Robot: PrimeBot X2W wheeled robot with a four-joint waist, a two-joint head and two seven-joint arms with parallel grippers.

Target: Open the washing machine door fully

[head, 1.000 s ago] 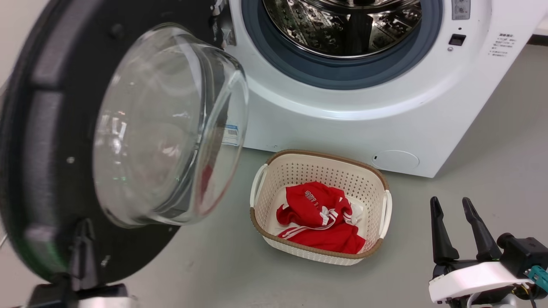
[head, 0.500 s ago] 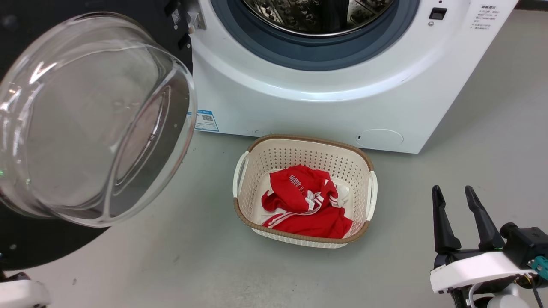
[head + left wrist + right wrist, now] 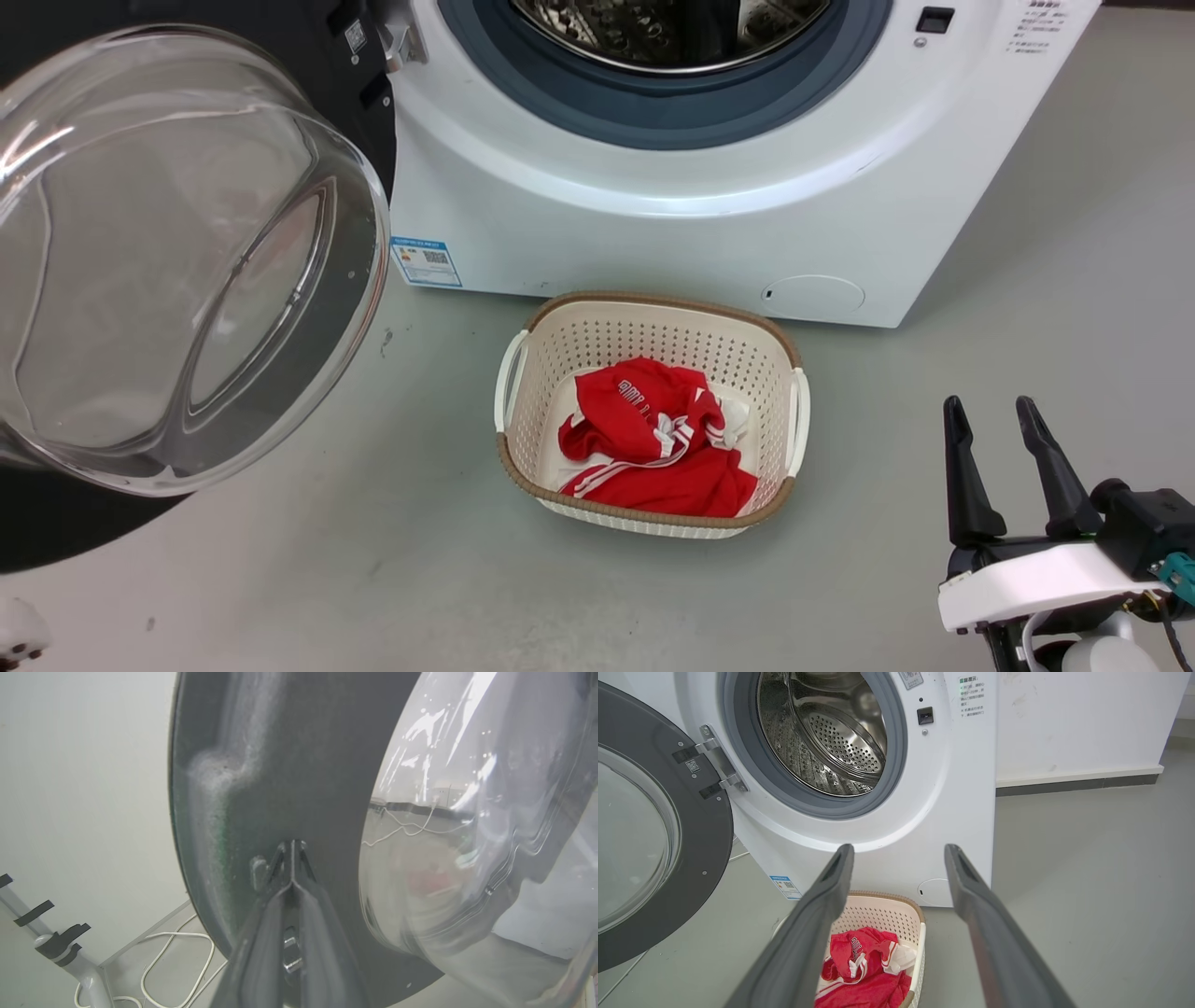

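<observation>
**Closed left fingertips push on a wide-swung door**

Our left gripper (image 3: 292,856) has its 2 fingers pressed together, gripping nothing. The joined tips are set against the dark inner face of the washing machine door (image 3: 289,765), between its rim and its glass bowl (image 3: 187,261). Our right gripper (image 3: 990,411) hangs well to the right over the floor, its 2 fingers apart and empty. The door stands swung far out to the left of the washing machine (image 3: 653,233) on its hinge (image 3: 719,770), with the steel drum (image 3: 831,742) exposed. We judge the opening nearly done.

The risk, as we see it, lies in the contact: a bare push with no clamp. If the tips skid, they could slide onto the bowl or off the rim, and the door might swing back. Pushing past the hinge's stop would strain it. Behind the door lie a white cable (image 3: 177,956) and a pale stand (image 3: 79,966), which a hard swing could strike. The basket (image 3: 653,306) with its red garment (image 3: 653,448) sits well apart from the door.
</observation>
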